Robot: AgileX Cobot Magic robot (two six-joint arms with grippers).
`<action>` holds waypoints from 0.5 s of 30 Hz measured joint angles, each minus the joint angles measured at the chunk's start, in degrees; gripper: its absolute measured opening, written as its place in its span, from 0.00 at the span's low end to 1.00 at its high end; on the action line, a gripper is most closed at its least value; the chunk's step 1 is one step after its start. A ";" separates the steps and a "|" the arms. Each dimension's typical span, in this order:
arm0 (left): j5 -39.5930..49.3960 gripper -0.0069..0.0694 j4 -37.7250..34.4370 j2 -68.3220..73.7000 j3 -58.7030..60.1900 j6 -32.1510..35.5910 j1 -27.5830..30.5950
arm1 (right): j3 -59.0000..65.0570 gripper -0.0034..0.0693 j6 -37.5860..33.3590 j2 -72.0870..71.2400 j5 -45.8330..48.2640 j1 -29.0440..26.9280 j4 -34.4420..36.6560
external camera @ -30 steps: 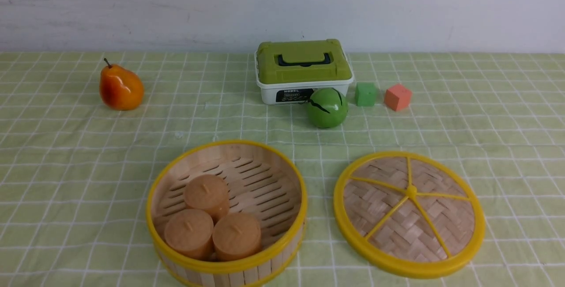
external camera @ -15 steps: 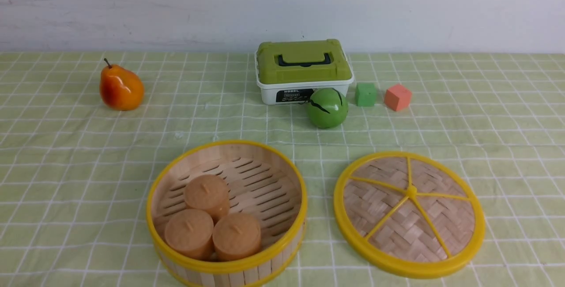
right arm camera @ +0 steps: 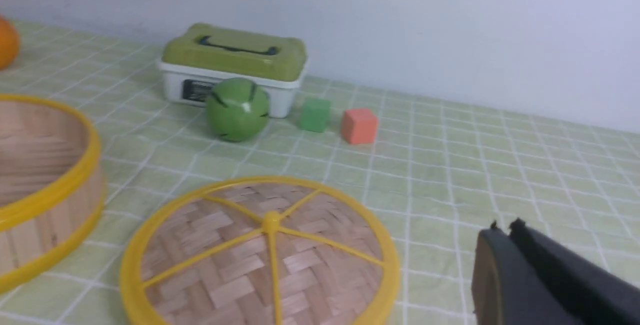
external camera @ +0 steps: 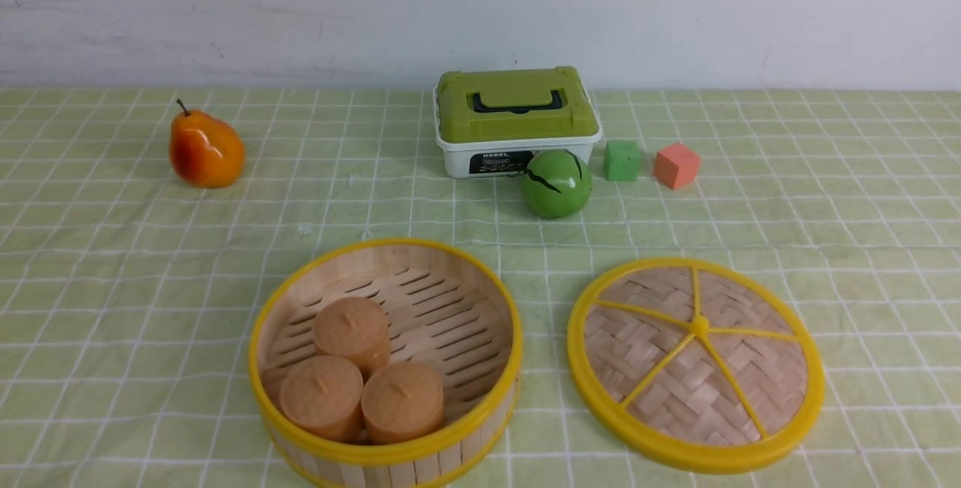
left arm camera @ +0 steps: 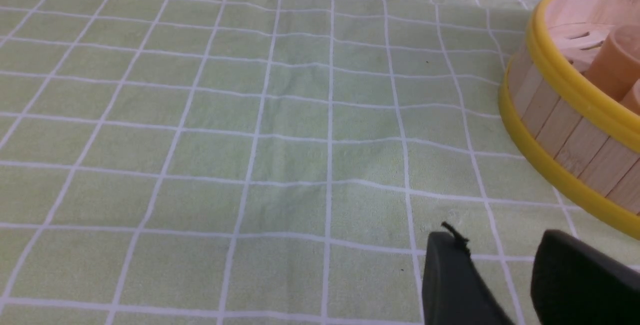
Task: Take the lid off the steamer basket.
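Yellow-rimmed lid (external camera: 676, 375) lies flat on the bench (external camera: 135, 278), right of and apart from the uncovered steamer basket (external camera: 450, 459). Removal judged complete; nothing evident remains. Wrist views alone show the grippers: left gripper (left arm camera: 500, 237) slightly spread, right gripper (right arm camera: 506, 230) pressed together, both without a load.

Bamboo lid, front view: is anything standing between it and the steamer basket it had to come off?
Nothing visible does: only bare checked tablecloth separates the woven bamboo lid from the steamer basket on its left.
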 joint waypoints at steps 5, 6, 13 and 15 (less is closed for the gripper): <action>0.00 0.40 0.00 0.00 0.00 0.00 0.00 | 5.01 0.05 5.72 -4.88 1.49 -6.56 0.00; 0.00 0.40 0.00 0.00 0.00 0.00 0.00 | 5.07 0.06 6.03 -5.16 3.84 -7.32 0.00; 0.00 0.40 0.00 0.00 0.00 0.00 0.00 | 4.79 0.07 6.05 -5.16 14.29 -7.48 1.35; 0.00 0.40 0.00 0.00 0.00 0.00 0.00 | 4.65 0.07 6.05 -5.16 14.79 -7.48 1.83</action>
